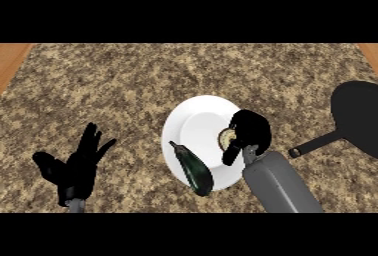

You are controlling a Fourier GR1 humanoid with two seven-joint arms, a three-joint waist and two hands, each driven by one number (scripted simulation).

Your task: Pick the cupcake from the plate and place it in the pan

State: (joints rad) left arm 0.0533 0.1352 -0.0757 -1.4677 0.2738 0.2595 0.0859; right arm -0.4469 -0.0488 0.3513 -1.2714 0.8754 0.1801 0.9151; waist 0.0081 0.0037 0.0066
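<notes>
A white plate (196, 120) lies at the counter's middle. On its right part sits the cupcake (226, 137), of which only a pale yellowish edge shows. My right hand (249, 131) covers the cupcake from the right, its fingers and thumb curled round it. A dark green vegetable (193, 170), long and tapered, lies across the plate's lower left rim. The black pan (360, 117) rests at the far right, its handle (316, 144) pointing down-left toward my right forearm. My left hand (77, 167) rests open at the lower left, fingers up.
Speckled brown granite (111, 85) spreads across the whole counter top. Wooden edges (13, 57) show at the upper left and upper right corners.
</notes>
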